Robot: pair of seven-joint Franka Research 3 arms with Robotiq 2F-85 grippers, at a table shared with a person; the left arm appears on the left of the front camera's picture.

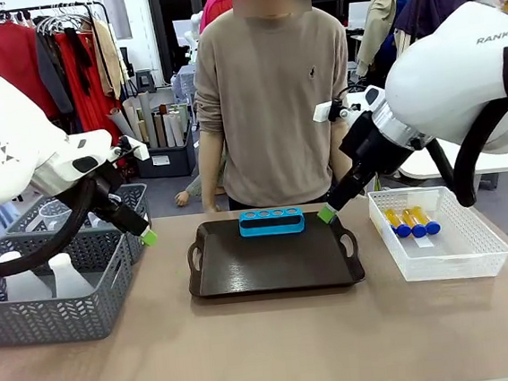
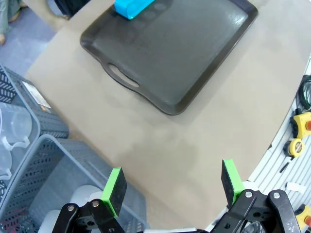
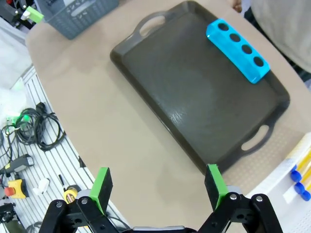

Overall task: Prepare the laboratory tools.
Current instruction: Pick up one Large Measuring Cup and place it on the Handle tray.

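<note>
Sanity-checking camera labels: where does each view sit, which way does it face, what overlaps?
Front: fixed between the arms, robot's side, facing across the table at the person; left gripper and right gripper show, coming in from either side.
Left wrist: on the left arm, looking down past its own open jaws at the dark tray and grey baskets.
Right wrist: on the right arm, looking down past its own open jaws at the tray, blue rack and blue-capped tubes.
Shared: all three see tray and rack.
</note>
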